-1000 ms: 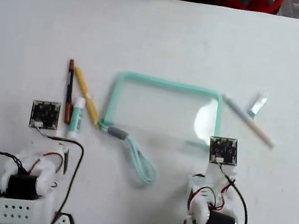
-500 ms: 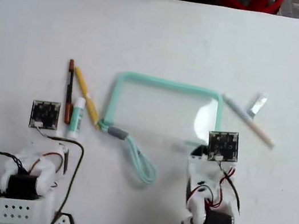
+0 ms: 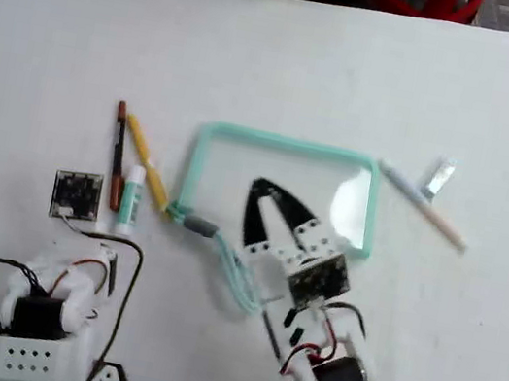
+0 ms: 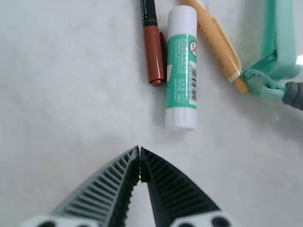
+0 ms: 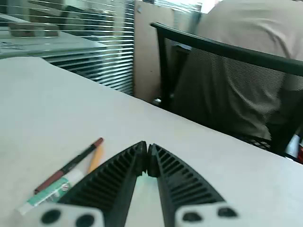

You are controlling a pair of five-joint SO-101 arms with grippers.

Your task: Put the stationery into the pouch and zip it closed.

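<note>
Right fingers hovering over the pouch
Both pairs are pressing tip to tip, holding nothing; the left fingers are hanging just short of the glue stick near the pouch.

Left hand tips touching, tucked back; right hand tips touching, stretched forward.

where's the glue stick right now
In the high view the glue stick lies left of the pouch, between the brown pen and the orange pen, just ahead of the left gripper.
</note>
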